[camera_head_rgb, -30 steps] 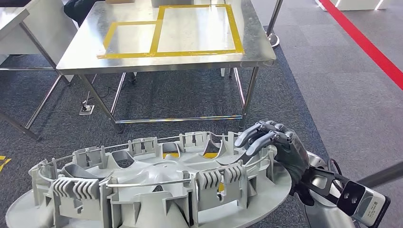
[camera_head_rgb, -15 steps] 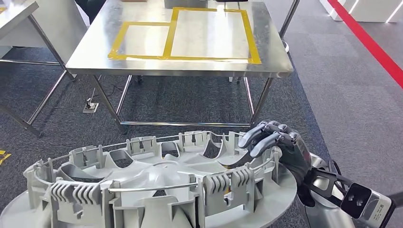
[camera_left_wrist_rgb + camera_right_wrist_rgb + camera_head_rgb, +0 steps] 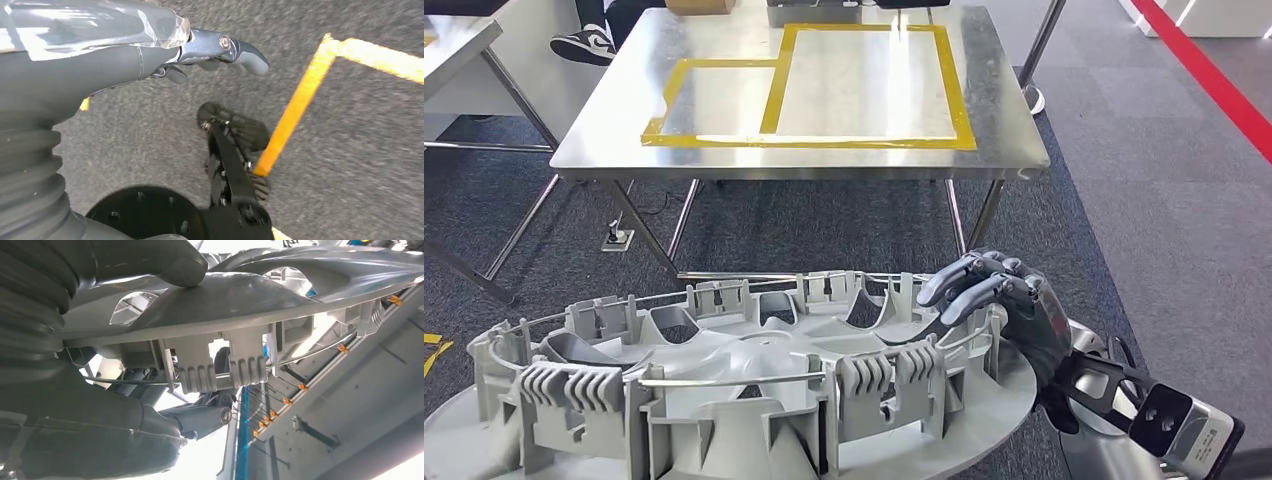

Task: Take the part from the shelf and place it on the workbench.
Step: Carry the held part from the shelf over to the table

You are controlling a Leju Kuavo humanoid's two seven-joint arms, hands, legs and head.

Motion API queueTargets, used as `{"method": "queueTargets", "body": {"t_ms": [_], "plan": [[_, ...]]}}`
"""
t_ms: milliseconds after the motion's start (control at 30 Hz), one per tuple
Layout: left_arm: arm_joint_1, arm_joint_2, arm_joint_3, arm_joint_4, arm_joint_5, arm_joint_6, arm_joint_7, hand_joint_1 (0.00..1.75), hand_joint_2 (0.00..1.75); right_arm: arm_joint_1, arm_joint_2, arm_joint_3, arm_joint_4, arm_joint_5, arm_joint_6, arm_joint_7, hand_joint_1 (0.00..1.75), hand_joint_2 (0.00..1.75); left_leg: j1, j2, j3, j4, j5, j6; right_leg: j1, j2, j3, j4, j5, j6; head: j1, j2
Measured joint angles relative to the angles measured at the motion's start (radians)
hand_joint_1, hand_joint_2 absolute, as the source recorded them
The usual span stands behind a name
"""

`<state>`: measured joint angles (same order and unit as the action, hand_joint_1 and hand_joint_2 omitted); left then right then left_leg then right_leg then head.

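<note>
**Inspector:** Head view: the desk (image 3: pixel 1009 150) sits lower and fuller in frame than a second ago. Camera shift, so the robot is closing in.

**Clerk:** And the part (image 3: pixel 724 390)?

**Inspector:** Near, carried low; right hand (image 3: pixel 1004 300) fingers curled over its right rim. Left hand (image 3: pixel 150 45) hangs above carpet, holding nothing, fingers loosely bent. Placement outstanding.

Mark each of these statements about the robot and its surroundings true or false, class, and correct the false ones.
1. The right robot hand grips the rim of the grey part. True.
2. The part lies on the workbench. False: it is held above the carpet, short of the workbench.
3. Yellow tape marks two rectangles on the workbench. True.
4. The left robot hand holds a tool. False: no tool shows in it; it hangs above the carpet.
5. The red floor stripe crosses the workbench. False: it runs along the floor beside it.
</note>
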<state>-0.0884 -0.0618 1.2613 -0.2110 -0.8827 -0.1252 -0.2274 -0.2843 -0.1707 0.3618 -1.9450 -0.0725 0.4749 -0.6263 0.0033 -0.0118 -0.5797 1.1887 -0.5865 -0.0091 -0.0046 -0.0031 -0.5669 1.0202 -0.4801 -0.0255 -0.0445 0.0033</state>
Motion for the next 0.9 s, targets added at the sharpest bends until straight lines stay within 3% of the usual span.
{"method": "queueTargets", "body": {"t_ms": [67, 100, 133, 167, 233, 267, 300, 400, 433, 500, 567, 600, 633, 667, 733, 767, 800, 900], "plan": [[0.002, 0.001, 0.0, 0.0, 0.0, 0.001, 0.0, 0.0, 1.75, 0.0, 0.002, 0.002, 0.0, 0.003, -0.001, 0.0, 1.75, 1.75, 0.003, 0.001, -0.088, 0.09, -0.046, -0.01, -0.003, 0.001, 0.016, 0.0, -0.018, 0.0, -0.002, 0.0], [0.003, 0.002, 0.0, 0.0, 0.0, 0.001, 0.0, 0.0, 1.75, 0.0, 0.002, 0.003, 0.0, 0.005, -0.002, 0.0, 1.75, 1.75, 0.005, 0.002, -0.115, 0.097, -0.058, -0.012, -0.004, 0.002, 0.027, 0.0, -0.028, 0.002, -0.002, 0.0], [0.004, 0.002, 0.0, 0.0, 0.0, 0.002, 0.0, 0.0, 1.75, -0.001, 0.003, 0.005, 0.0, 0.006, -0.003, 0.0, 1.75, 1.75, 0.006, 0.002, -0.125, 0.073, -0.047, -0.013, -0.006, 0.002, 0.041, 0.0, -0.039, 0.004, -0.002, 0.0], [0.004, 0.002, 0.0, -0.001, 0.0, 0.002, 0.0, 0.0, 1.75, -0.001, 0.004, 0.006, 0.0, 0.007, -0.004, 0.0, 1.75, 1.75, 0.007, 0.003, -0.121, 0.02, -0.009, -0.013, -0.008, 0.002, 0.057, -0.001, -0.052, 0.007, -0.002, 0.0], [0.005, 0.003, 0.0, -0.001, 0.0, 0.002, 0.0, 0.0, 1.75, -0.004, 0.007, 0.008, 0.001, 0.008, -0.008, -0.001, 1.75, 1.75, 0.006, 0.011, -0.097, -0.1, 0.095, -0.007, -0.009, 0.002, 0.084, -0.001, -0.077, 0.017, -0.003, 0.0], [0.006, 0.003, 0.0, -0.001, 0.0, 0.002, 0.0, 0.0, 1.75, -0.007, 0.008, 0.01, 0.001, 0.008, -0.01, -0.001, 1.75, 1.75, 0.004, 0.015, -0.086, -0.136, 0.129, -0.002, -0.008, 0.002, 0.093, -0.003, -0.089, 0.023, -0.003, 0.0], [0.006, 0.003, 0.0, -0.002, 0.0, 0.002, 0.0, 0.0, 1.75, -0.009, 0.009, 0.012, 0.002, 0.009, -0.011, -0.002, 1.75, 1.75, 0.002, 0.017, -0.08, -0.153, 0.142, 0.005, -0.006, 0.003, 0.102, -0.005, -0.095, 0.03, -0.004, 0.0], [0.005, 0.004, 0.0, -0.003, 0.0, 0.002, 0.0, 0.0, 1.75, -0.017, 0.013, 0.019, 0.002, 0.011, -0.019, -0.003, 1.75, 1.75, 0.004, 0.012, -0.054, -0.16, 0.128, 0.029, -0.006, 0.003, 0.107, 0.022, -0.088, 0.049, -0.002, 0.0], [0.004, 0.004, 0.0, -0.004, 0.0, 0.003, 0.0, 0.0, 1.75, -0.02, 0.014, 0.022, 0.002, 0.012, -0.022, -0.004, 1.75, 1.75, 0.006, 0.01, -0.043, -0.162, 0.123, 0.036, -0.007, 0.002, 0.085, 0.062, -0.083, 0.052, 0.0, 0.0], [0.003, 0.006, 0.0, -0.005, 0.0, 0.004, 0.0, 0.0, 1.75, -0.026, 0.017, 0.027, 0.003, 0.013, -0.028, -0.005, 1.75, 1.75, 0.007, 0.006, -0.024, -0.164, 0.108, 0.046, -0.007, 0.002, 0.005, 0.185, -0.099, 0.057, 0.004, 0.0], [0.003, 0.007, 0.0, -0.005, 0.001, 0.006, 0.0, 0.0, 1.75, -0.028, 0.019, 0.031, 0.006, 0.015, -0.032, -0.006, 1.75, 1.75, 0.006, 0.002, -0.005, -0.164, 0.088, 0.049, -0.007, 0.002, -0.083, 0.283, -0.159, 0.062, 0.006, 0.0], [0.003, 0.007, 0.0, -0.005, 0.002, 0.006, 0.0, 0.0, 1.75, -0.028, 0.02, 0.034, 0.008, 0.017, -0.034, -0.008, 1.75, 1.75, 0.006, -0.001, 0.007, -0.164, 0.077, 0.049, -0.006, 0.002, -0.11, 0.294, -0.183, 0.063, 0.006, 0.0], [0.004, 0.007, 0.0, -0.005, 0.002, 0.006, 0.0, 0.0, 1.75, -0.028, 0.02, 0.037, 0.01, 0.021, -0.036, -0.011, 1.75, 1.75, 0.005, -0.004, 0.022, -0.164, 0.065, 0.048, -0.006, 0.002, -0.122, 0.274, -0.186, 0.061, 0.006, 0.0], [0.004, 0.006, 0.0, -0.005, 0.002, 0.006, 0.0, 0.0, 1.75, -0.028, 0.021, 0.039, 0.012, 0.025, -0.04, -0.016, 1.75, 1.75, 0.005, -0.006, 0.038, -0.164, 0.053, 0.047, -0.005, 0.002, -0.12, 0.225, -0.159, 0.056, 0.007, 0.0], [0.004, 0.006, 0.0, -0.005, 0.002, 0.006, 0.0, 0.0, 1.75, -0.027, 0.022, 0.045, 0.014, 0.036, -0.049, -0.035, 1.75, 1.75, 0.003, -0.009, 0.065, -0.164, 0.028, 0.041, -0.001, 0.003, -0.101, 0.1, -0.046, 0.043, 0.008, 0.0], [0.004, 0.005, 0.0, -0.005, 0.002, 0.006, 0.0, 0.0, 1.75, -0.027, 0.023, 0.047, 0.015, 0.041, -0.053, -0.045, 1.75, 1.75, 0.002, -0.01, 0.075, -0.165, 0.015, 0.036, 0.002, 0.003, -0.091, 0.059, -0.001, 0.038, 0.008, 0.0], [0.004, 0.005, 0.0, -0.005, 0.002, 0.006, 0.0, 0.0, 1.75, -0.027, 0.024, 0.049, 0.016, 0.045, -0.056, -0.053, 1.75, 1.75, 0.001, -0.01, 0.085, -0.166, 0.006, 0.029, 0.004, 0.005, -0.084, 0.037, 0.026, 0.033, 0.008, 0.0], [0.001, 0.004, 0.0, -0.006, 0.002, 0.006, 0.0, 0.0, 1.75, -0.031, 0.031, 0.053, 0.017, 0.052, -0.062, -0.06, 1.75, 1.75, 0.0, -0.007, 0.096, -0.142, 0.011, 0.013, 0.002, 0.009, -0.056, 0.025, 0.021, 0.021, 0.007, 0.0]]}}
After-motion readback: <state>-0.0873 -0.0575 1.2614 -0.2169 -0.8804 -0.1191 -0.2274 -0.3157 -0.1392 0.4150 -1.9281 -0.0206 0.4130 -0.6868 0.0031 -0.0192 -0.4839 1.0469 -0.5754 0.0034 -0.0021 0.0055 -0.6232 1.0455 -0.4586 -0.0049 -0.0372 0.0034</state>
